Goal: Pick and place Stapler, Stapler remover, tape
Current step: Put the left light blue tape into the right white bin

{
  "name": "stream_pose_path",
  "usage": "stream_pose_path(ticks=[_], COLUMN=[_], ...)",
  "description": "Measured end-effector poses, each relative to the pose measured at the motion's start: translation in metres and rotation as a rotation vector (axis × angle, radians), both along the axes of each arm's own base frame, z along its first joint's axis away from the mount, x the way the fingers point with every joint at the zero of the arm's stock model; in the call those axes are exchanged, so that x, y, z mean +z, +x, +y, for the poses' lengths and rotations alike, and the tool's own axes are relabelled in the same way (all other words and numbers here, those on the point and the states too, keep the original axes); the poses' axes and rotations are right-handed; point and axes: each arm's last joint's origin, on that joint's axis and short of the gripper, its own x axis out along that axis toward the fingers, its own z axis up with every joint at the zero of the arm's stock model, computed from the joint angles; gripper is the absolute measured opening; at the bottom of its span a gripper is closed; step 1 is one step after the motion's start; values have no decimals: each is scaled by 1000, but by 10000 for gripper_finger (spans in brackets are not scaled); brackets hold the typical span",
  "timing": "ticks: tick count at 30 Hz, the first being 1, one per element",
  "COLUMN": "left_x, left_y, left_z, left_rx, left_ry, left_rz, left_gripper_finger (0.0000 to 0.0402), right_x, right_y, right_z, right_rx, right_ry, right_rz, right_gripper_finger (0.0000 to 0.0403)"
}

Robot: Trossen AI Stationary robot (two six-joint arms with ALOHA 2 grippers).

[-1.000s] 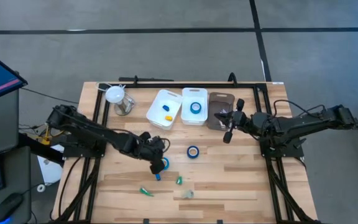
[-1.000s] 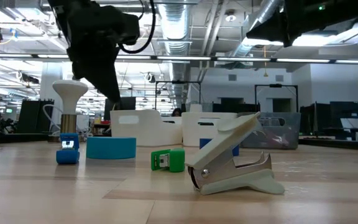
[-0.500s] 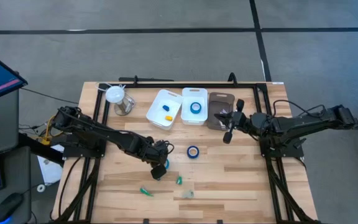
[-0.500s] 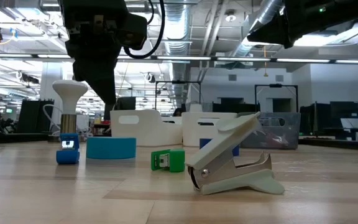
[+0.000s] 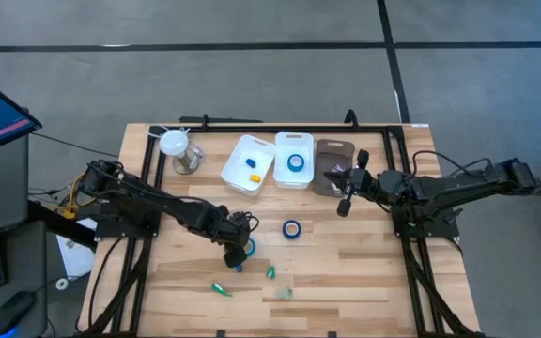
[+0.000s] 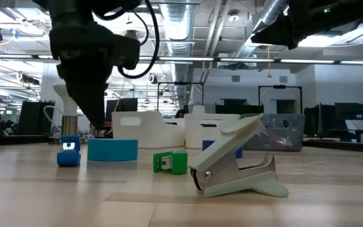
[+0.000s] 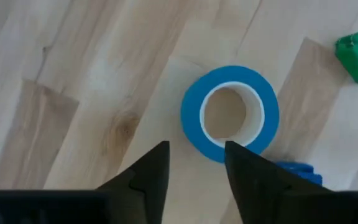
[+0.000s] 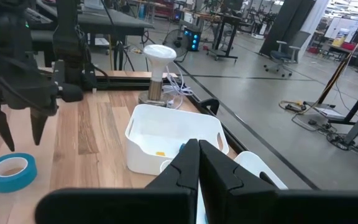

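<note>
Surface: we record a pale wooden table on a grey floor; in the low view, a workshop hall with ceiling ducts and strip lights lies beyond it.

Bins: two white bins stand side by side at the far edge, one tape roll in the right one, a small yellow piece in the left. A dark tray sits just beside them.

Loose items: a second tape roll lies mid-table; a third tape roll lies flat under the left gripper, with a small blue stapler just beside it. Green pieces lie nearer the front edge, and a pale staple remover stands in the low view's foreground.

Left gripper: we see it pointing down over the third roll, fingers apart, holding nothing.

Right gripper: it hangs beside the dark tray, fingers pressed together, empty.

Change: a second ago the left fingers were together and stood slightly higher; they have since parted. The right arm has not moved.
</note>
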Motion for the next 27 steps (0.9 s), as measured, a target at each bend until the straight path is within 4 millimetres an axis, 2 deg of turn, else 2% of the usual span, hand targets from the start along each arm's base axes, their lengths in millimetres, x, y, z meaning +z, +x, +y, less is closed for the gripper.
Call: stream_pose_path(ticks=[6,13,27], left_x=[-9,-20,-40], left_y=[2,-5,-11], left_z=[0,6,15], left_rx=[4,19,63], left_ry=[-4,8,-31], left_rz=[-90,-67,-151], left_gripper_finger=[176,195,195], right_x=[0,0,0], right_y=[0,0,0], right_z=[0,0,0], right_rx=[0,0,1], right_ry=[0,0,-1], right_rz=[0,0,0], right_gripper_finger=[0,0,0])
